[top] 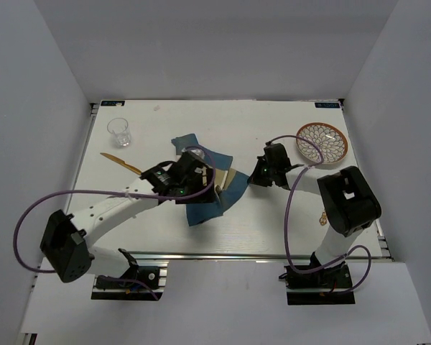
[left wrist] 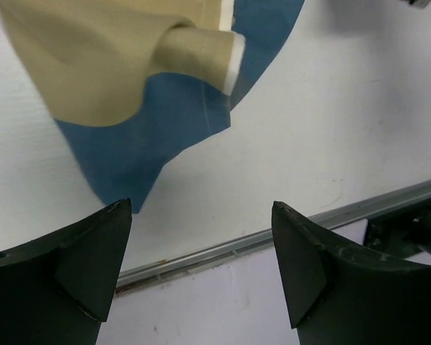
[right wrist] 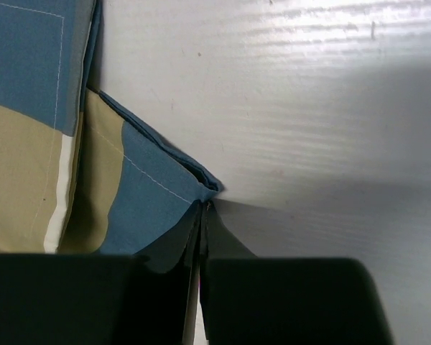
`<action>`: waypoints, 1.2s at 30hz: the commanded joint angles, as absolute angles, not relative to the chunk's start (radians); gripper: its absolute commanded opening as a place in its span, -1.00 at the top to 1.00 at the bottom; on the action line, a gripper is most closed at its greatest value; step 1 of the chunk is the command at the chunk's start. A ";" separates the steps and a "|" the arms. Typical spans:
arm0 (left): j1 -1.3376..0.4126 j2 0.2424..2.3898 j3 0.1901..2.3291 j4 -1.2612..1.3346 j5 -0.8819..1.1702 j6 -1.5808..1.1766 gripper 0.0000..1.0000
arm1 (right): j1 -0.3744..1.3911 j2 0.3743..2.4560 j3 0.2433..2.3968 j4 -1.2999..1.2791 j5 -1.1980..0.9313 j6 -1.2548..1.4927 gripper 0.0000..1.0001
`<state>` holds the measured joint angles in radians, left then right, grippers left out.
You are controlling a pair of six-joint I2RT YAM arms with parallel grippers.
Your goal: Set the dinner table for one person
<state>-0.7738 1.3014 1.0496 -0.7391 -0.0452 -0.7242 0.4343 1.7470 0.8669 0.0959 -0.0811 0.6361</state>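
Dinner table (top: 273,215): a large white rectangular top with faint lengthwise board lines. It fills the floor of a white-walled enclosure, with both arm bases at its near edge.
Rail (left wrist: 223,248): a metal strip running along the table's near edge.
Writing: two small dark labels (top: 327,105) sit at the far corners, too small to read.
Placemat (top: 205,205): blue and beige cloth, crumpled and partly folded over itself at the table's middle.
Right gripper (right wrist: 201,215): pinched tight on a blue corner of the placemat, right at the tabletop.
Right arm: folded back on itself, its wrist reaching leftward to the cloth's right edge.
Left gripper (left wrist: 200,208): spread wide and holding nothing, with bare table between the fingers (left wrist: 79,266).
Left arm: stretched diagonally from its base, its wrist above the placemat.
Glass (top: 119,131): clear, upright, at the far left, well apart from the cloth.
Utensil (top: 121,161): slim and gold-coloured, lying flat just near of the glass; its type cannot be made out.
Plate (top: 322,142): round, with a petal pattern and a brown rim, at the far right.
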 commanded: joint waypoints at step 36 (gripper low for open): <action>-0.994 1.858 1.345 -0.945 -0.534 -1.049 0.51 | 0.446 1.459 0.594 0.304 -0.293 0.618 1.00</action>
<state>-0.9905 1.8843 1.3125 -0.9215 -0.5049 -1.0252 0.4473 1.4769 0.5968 0.2661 -0.2844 0.6395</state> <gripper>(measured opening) 0.266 0.022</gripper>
